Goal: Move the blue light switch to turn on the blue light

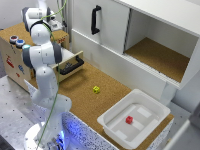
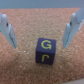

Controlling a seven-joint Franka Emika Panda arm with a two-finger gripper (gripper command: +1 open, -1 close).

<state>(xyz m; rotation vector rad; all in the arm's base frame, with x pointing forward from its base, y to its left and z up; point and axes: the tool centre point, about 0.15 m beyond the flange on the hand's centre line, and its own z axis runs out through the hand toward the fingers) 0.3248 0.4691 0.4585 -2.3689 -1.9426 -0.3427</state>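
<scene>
The blue light [image 1: 20, 43] is a small round blue-capped lamp on top of the wooden box [image 1: 12, 60] at the exterior view's left, beside a red-capped lamp [image 1: 13, 39]. I cannot make out the blue light switch in either view. In the exterior view the arm folds back over that box and hides most of its hand. In the wrist view my gripper [image 2: 39, 44] is open, its two pale fingers [image 2: 6, 30] standing apart on either side of a dark blue cube [image 2: 46, 50] with yellow letters. The cube rests on a cork surface and touches neither finger.
A drawer with a black handle [image 1: 70, 65] stands open beside the arm. A small yellow cube [image 1: 96, 89] lies on the cork table. A white bin [image 1: 112, 117] holds a red cube [image 1: 129, 120]. Behind is a white cabinet with a black door handle [image 1: 95, 20].
</scene>
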